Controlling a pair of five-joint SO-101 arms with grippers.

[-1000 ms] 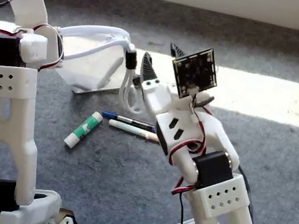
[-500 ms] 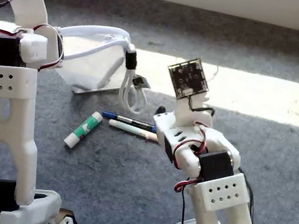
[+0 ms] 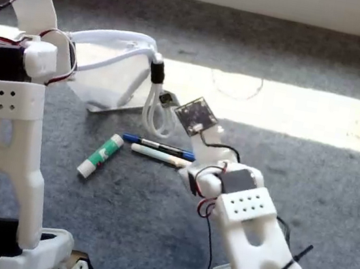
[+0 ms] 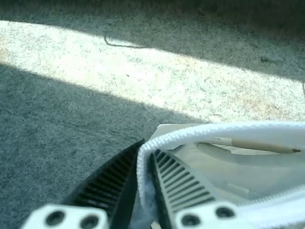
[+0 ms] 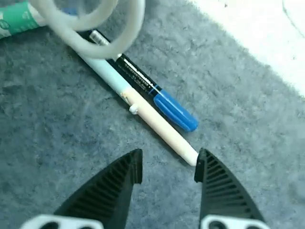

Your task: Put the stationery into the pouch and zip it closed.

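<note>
The pouch (image 3: 113,78) is a see-through one with a white zip along the top. It sits on the grey carpet (image 3: 321,199) toward the far left side. It's unzipped and gaping, bottom on the carpet, with one end of the zip edge pinched in the left gripper (image 4: 145,191). A white loop strap (image 3: 156,113) dangles from the other end, close to the pens. The stationery is all out on the carpet, just nearer than the pouch. The glue stick (image 3: 100,156) is white with a green label and lies diagonal. Right beside it, the blue-capped pen (image 3: 160,147) and the white pen (image 3: 159,156) lie flat side by side, touching, with the white one nearer.
</note>
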